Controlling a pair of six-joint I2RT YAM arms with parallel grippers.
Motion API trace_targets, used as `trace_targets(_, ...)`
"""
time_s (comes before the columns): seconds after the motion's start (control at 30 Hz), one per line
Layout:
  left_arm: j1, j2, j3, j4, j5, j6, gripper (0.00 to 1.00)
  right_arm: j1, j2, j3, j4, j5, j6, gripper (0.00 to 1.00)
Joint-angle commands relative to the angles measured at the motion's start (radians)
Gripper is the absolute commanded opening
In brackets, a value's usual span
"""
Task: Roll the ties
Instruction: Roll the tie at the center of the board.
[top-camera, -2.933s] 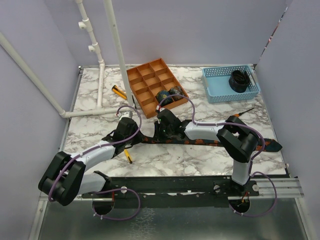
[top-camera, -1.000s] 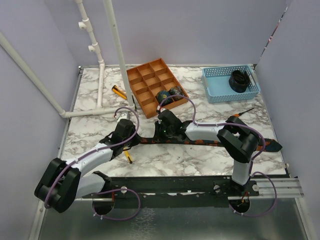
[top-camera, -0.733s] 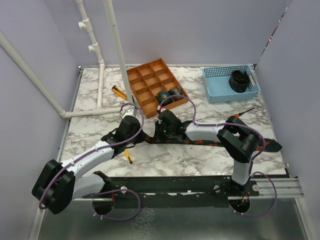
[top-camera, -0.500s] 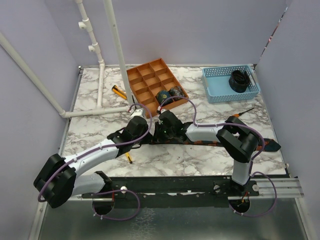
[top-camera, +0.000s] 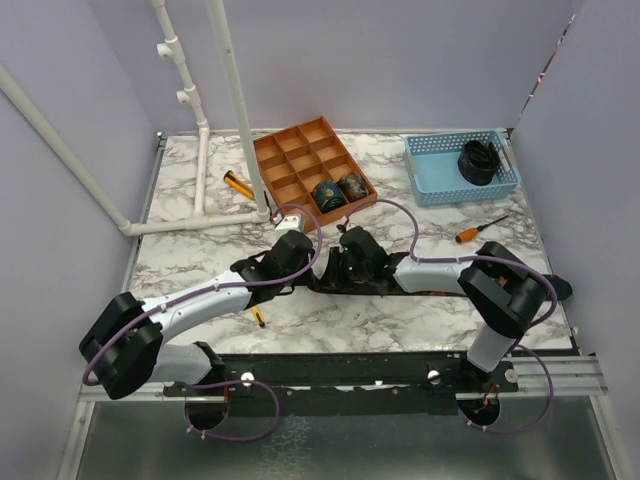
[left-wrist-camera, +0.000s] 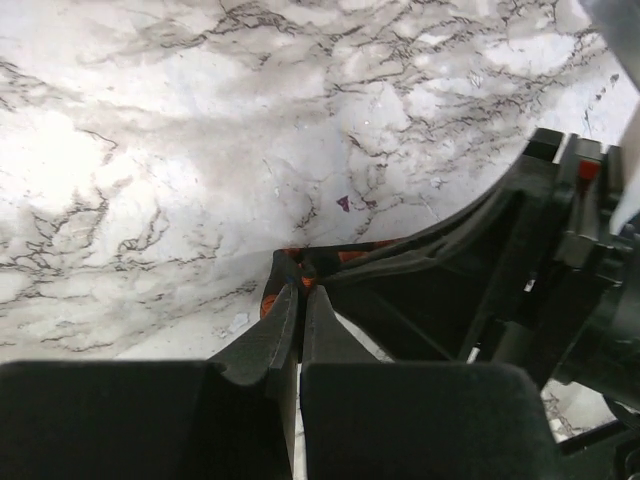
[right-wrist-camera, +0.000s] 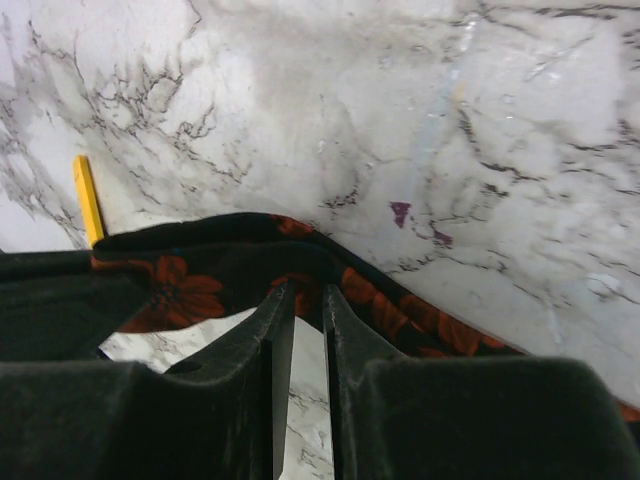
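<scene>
A long dark tie (top-camera: 425, 291) with orange-red flowers lies across the table's front middle, its far end near the right edge. My left gripper (top-camera: 303, 272) is shut on the tie's left end, seen pinched at the fingertips in the left wrist view (left-wrist-camera: 300, 287). My right gripper (top-camera: 332, 277) sits right beside it, its jaws slightly open at a fold of the same tie (right-wrist-camera: 180, 285) at the fingertips (right-wrist-camera: 305, 292). Two rolled ties (top-camera: 327, 192) (top-camera: 352, 185) sit in the orange compartment tray (top-camera: 290, 165).
A blue basket (top-camera: 432, 180) at the back right holds a black coil (top-camera: 478, 160). An orange screwdriver (top-camera: 470, 233) lies in front of it. A yellow marker (top-camera: 258, 315) (right-wrist-camera: 88, 195) lies under the left arm, and another orange-yellow tool (top-camera: 238, 183) near the white pipe (top-camera: 240, 110).
My left gripper has moved right with the tie's end, up against the right gripper. The right gripper has shifted right and the tie has been drawn right with it.
</scene>
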Motion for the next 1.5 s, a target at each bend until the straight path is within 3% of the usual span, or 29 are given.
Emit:
trace_targets(0.0,-0.007,0.012,0.044,-0.044,-0.083,0.02,0.0,-0.013,-0.049,-0.014,-0.077,0.044,0.004,0.23)
trace_targets(0.23,-0.025,0.026,0.074,-0.083,-0.123,0.032,0.0,-0.045,-0.092,-0.054,-0.072,0.029,-0.01,0.21)
trace_targets(0.6,-0.044,0.002,0.04,-0.09,-0.15,0.005,0.0,-0.037,0.075,0.046,-0.014,-0.14,0.004,0.13)
trace_targets(0.93,-0.045,-0.07,0.001,-0.128,-0.195,0.004,0.0,0.036,0.212,0.165,0.01,-0.19,0.052,0.12)
trace_targets(1.17,-0.047,-0.054,-0.011,-0.128,-0.202,0.021,0.0,0.026,0.024,0.057,-0.046,0.075,0.07,0.13)
trace_targets(1.47,-0.091,0.0,0.005,-0.127,-0.206,0.029,0.0,0.012,-0.116,-0.026,-0.115,0.184,0.053,0.13)
